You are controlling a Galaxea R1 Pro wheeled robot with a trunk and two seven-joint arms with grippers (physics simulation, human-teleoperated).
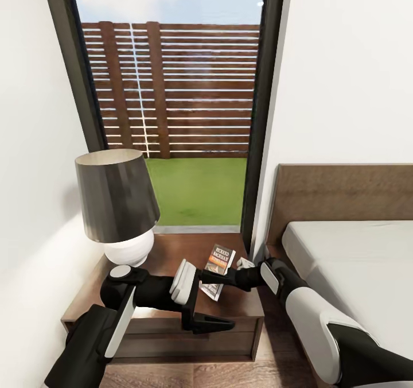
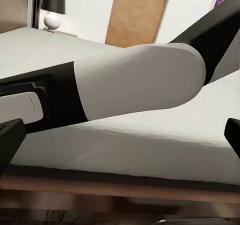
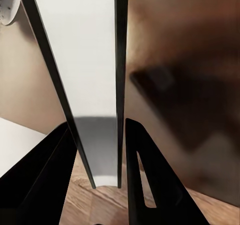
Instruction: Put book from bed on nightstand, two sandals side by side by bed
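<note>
A white wall runs down the left of the head view, and against it stands one nightstand (image 1: 241, 310), dark brown and glossy, on a wood-plank floor (image 1: 229, 376). One lamp (image 1: 117, 210) with a black shade and round white base sits on the nightstand's left rear part. Behind the nightstand a tall dark-framed window (image 1: 172, 89) shows a slatted brown fence and green grass.

The left arm reaches rightward across the nightstand's front edge. Its left gripper (image 1: 209, 323) hangs just in front of the nightstand top, fingers pointing right; in the left wrist view the two dark fingertips (image 2: 10, 140) sit at opposite edges, spread wide with nothing between them. Beyond them that view shows the right forearm and the bed (image 2: 150, 140), with a second lamp (image 2: 52, 7) and a brown door (image 2: 137, 15) on the bed's far side.

One book (image 1: 218, 268) is at the nightstand's right half, orange band and white lettering up, its lower end low over the wood. The right gripper (image 1: 244, 270) comes in from the bed side and pinches the book: in the right wrist view the black fingers (image 3: 150, 185) are pressed against the thin book (image 3: 95, 85), seen edge-on.

Right of the nightstand, one bed (image 1: 355, 273) with a pale mattress and brown headboard (image 1: 344, 196) stands against the white wall.
</note>
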